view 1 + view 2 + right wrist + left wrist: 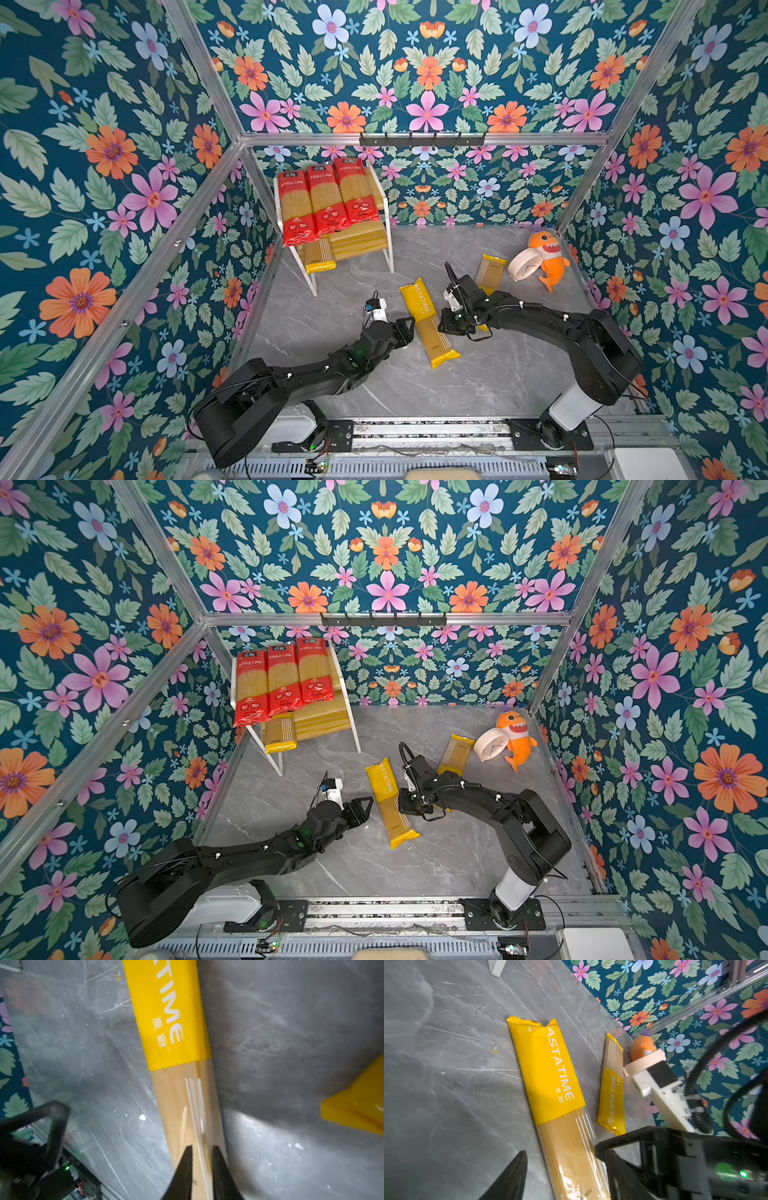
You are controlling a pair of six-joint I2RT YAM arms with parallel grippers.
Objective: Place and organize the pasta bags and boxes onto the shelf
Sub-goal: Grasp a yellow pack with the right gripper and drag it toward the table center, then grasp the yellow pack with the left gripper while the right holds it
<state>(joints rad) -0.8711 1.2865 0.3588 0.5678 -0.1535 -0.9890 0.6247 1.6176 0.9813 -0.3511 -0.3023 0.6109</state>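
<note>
Both arms reach from the near rail in both top views, toward the middle yellow pack (419, 303) lying flat on the grey tabletop (511, 374). The left gripper (409, 331) is just beside one long edge of it, fingers apart and empty; the right gripper (441, 328) is at the opposite edge. At the back the shelf (361, 243) holds three red packs (324, 199) side by side on its upper board (their near ends overhang the front) and the shelved yellow pack (320, 257) on its lower board. The far yellow pack (491, 270) lies on the tabletop, partly under the right arm, near an orange plush shark (550, 262).

Left wrist view: spaghetti shows through the clear half of the middle yellow pack (548, 1064).

Right wrist view: the right fingers (186, 1169) stand a little apart over this clear part; whether they touch it I cannot tell.
</note>
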